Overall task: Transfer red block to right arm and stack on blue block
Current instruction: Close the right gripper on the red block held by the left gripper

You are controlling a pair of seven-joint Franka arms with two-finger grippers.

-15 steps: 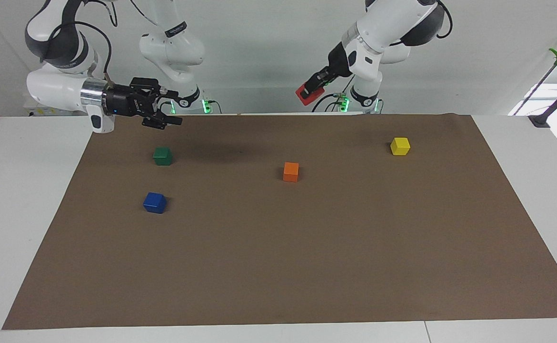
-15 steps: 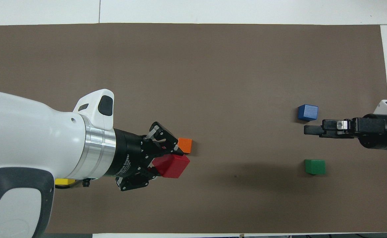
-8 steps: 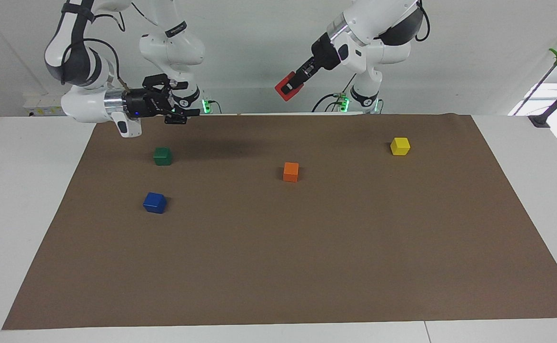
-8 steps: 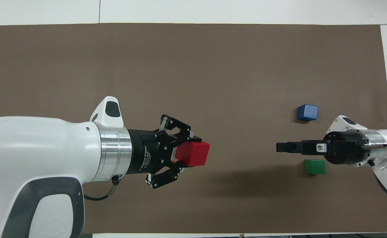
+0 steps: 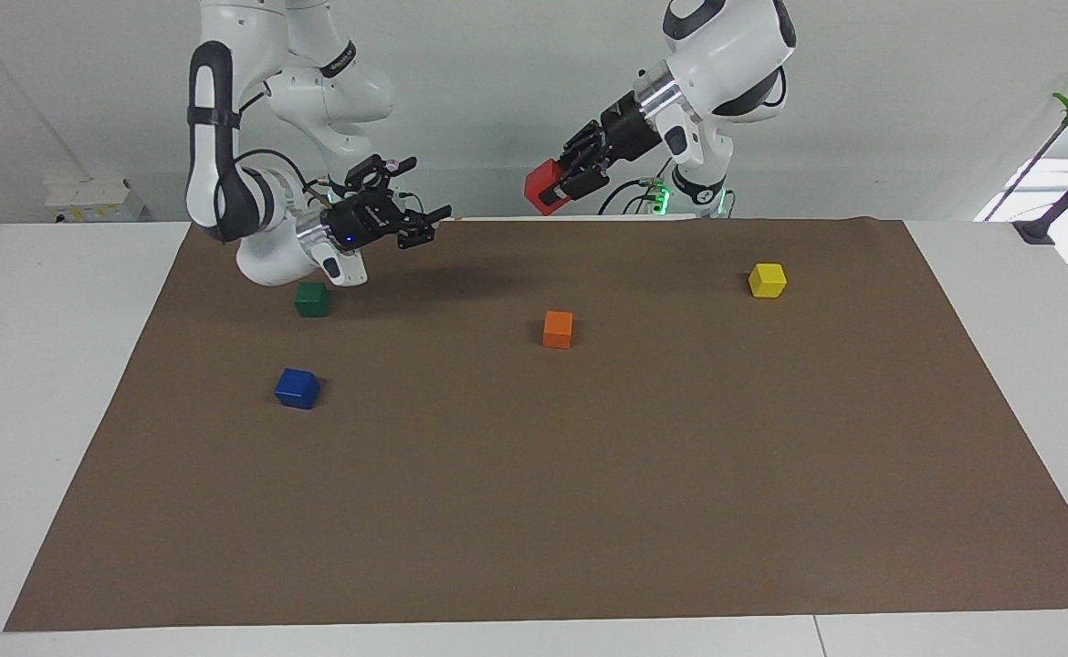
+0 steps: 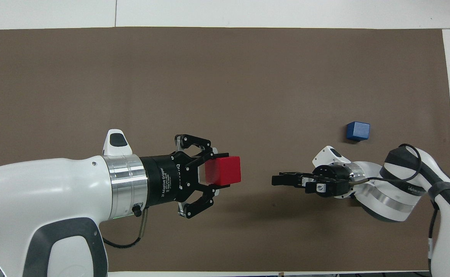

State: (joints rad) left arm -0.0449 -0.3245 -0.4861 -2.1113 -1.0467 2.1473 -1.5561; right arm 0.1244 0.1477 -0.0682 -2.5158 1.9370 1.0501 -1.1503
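My left gripper (image 5: 549, 189) is shut on the red block (image 5: 539, 188) and holds it in the air above the middle of the brown mat. In the overhead view the left gripper (image 6: 218, 175) points the red block (image 6: 225, 175) toward the right gripper (image 6: 280, 179). My right gripper (image 5: 426, 196), with a blue light at its wrist, is open and empty in the air. It faces the red block with a short gap between them. The blue block (image 5: 297, 388) lies on the mat toward the right arm's end and shows in the overhead view (image 6: 358, 130).
A green block (image 5: 312, 298) lies just under the right arm's wrist, nearer to the robots than the blue block. An orange block (image 5: 558, 328) lies mid-mat and a yellow block (image 5: 767, 279) toward the left arm's end. The brown mat (image 5: 589, 502) covers the white table.
The right gripper has swung from over the green block toward the middle and now faces the red block. The left gripper has turned and still holds the block.
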